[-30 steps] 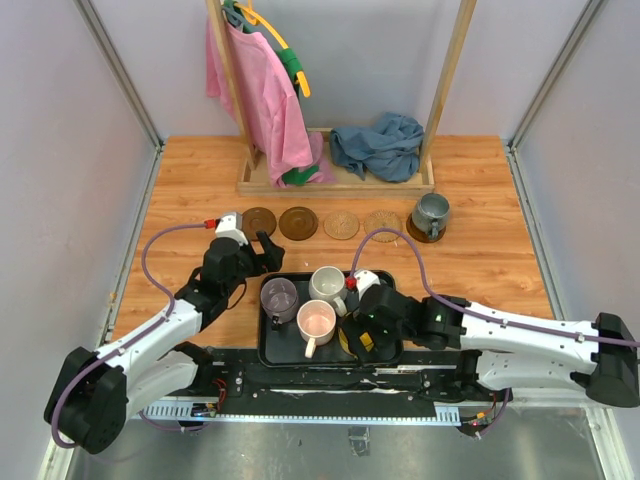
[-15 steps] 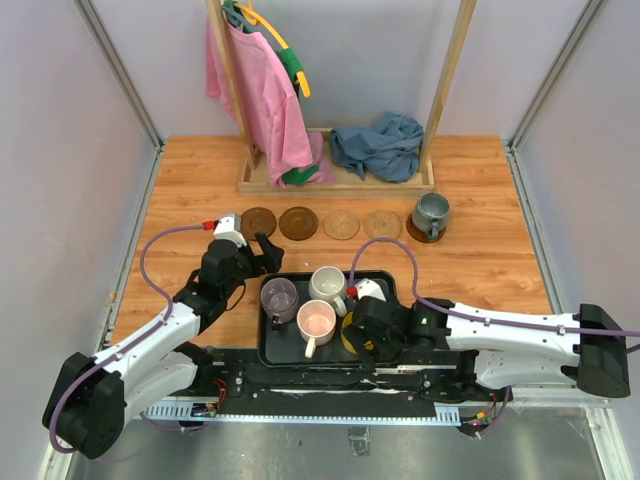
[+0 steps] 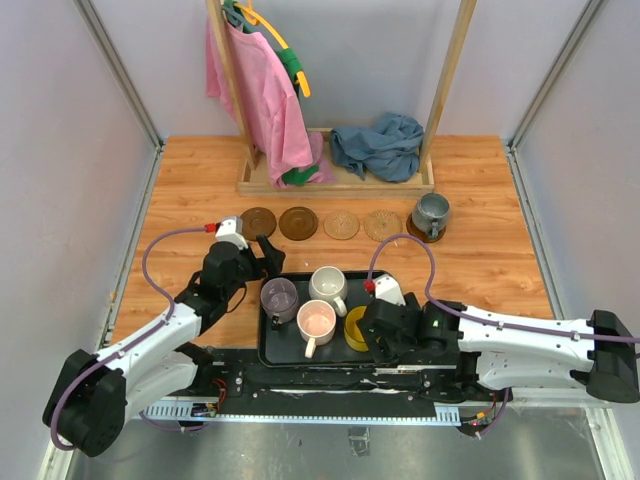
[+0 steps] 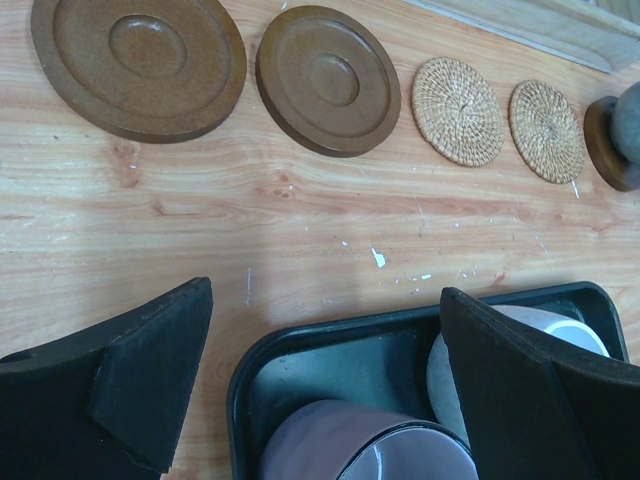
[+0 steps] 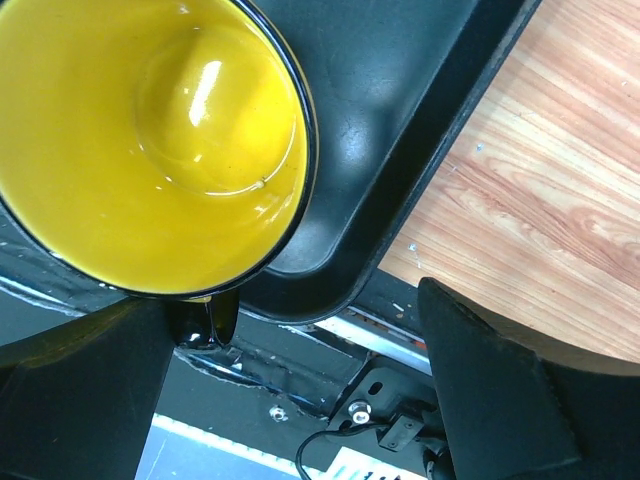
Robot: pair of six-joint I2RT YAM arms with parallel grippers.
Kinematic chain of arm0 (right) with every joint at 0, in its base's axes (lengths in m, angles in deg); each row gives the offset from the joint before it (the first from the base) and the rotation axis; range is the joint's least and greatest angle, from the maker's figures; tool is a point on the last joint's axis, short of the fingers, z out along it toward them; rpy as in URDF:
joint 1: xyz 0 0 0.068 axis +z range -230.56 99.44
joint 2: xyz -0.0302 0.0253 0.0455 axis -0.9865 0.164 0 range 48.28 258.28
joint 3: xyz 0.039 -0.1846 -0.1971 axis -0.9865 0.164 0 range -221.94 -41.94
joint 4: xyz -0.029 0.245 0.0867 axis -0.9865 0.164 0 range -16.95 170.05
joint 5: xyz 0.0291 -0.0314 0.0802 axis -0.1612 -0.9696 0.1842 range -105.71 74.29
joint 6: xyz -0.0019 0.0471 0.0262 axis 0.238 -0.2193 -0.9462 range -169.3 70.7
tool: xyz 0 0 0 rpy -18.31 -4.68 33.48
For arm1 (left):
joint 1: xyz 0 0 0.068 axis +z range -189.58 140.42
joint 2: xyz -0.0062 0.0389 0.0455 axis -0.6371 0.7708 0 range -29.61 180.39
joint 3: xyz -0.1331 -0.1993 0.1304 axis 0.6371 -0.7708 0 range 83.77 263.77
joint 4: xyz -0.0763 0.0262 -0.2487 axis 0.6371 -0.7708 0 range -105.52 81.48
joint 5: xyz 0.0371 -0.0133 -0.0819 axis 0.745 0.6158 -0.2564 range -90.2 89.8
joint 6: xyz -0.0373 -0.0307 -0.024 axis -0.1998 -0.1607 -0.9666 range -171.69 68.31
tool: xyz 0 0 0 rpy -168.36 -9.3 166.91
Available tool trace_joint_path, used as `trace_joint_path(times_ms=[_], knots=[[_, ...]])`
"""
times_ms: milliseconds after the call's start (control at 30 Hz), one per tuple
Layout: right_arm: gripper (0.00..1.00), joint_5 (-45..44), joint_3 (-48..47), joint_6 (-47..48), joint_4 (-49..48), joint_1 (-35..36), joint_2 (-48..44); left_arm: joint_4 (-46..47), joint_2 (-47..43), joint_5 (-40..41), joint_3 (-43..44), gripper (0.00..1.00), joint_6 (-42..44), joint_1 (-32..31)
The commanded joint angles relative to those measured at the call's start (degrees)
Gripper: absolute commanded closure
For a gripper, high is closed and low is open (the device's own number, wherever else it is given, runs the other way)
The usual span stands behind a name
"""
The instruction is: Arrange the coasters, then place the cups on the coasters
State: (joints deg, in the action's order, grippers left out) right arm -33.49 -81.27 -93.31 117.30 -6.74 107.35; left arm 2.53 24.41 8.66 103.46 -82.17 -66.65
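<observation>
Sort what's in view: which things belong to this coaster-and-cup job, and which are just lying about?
Job: dark wooden coasters, woven coasters, purple-grey mug, white mug, pink mug, yellow mug, grey-blue mug, already on a coaster.
Lying about: black tray, pink cloth, blue cloth, wooden rack.

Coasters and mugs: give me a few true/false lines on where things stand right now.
1. The grey-blue mug stands on a brown coaster. True.
2. The yellow mug stands on a woven coaster. False: it is in the black tray.
3. Four mugs are in the tray. True.
4. The left jaws are shut on the purple mug. False: they stand open, clear of it, and hold nothing.
5. The woven coasters lie at the left end of the row. False: two bare brown coasters are at that end, and the woven pair lies to their right.
</observation>
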Motion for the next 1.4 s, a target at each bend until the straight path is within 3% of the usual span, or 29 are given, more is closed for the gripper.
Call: trace_joint_path(times_ms=[0,267,600,900,1067,1167,1367], knots=[[0.03,-1.91,1.93,-2.29,1.23,1.76,-0.96,2.32,-0.32,-0.53,-1.05,0.00,-0.28,-0.65],[0.24,1.83,4.07,0.86,-5.18,2.23,-0.78,3.95,-1.27,-0.43,-3.08,0.00,0.16,-0.81],[0.41,2.05,5.08,0.95,-10.95,3.33,2.39,4.50,-2.52,-0.16,-4.13,0.00,-0.02,-0.84],[0.55,0.89,3.62,-0.22,-10.59,5.65,5.82,5.39,-1.75,-0.73,-4.38,0.00,-0.34,-0.81],[0.67,0.23,3.09,-0.20,-9.76,5.77,6.16,5.63,-1.80,-0.86,-4.79,0.00,-0.63,-0.90],[0.68,-0.06,2.99,-0.52,-9.31,5.81,6.22,5.65,-1.89,-0.95,-4.96,0.00,-0.72,-0.89],[0.58,-1.05,2.79,-0.73,-8.42,5.83,5.62,5.83,-1.90,-1.13,-5.19,0.00,-0.90,-0.89]])
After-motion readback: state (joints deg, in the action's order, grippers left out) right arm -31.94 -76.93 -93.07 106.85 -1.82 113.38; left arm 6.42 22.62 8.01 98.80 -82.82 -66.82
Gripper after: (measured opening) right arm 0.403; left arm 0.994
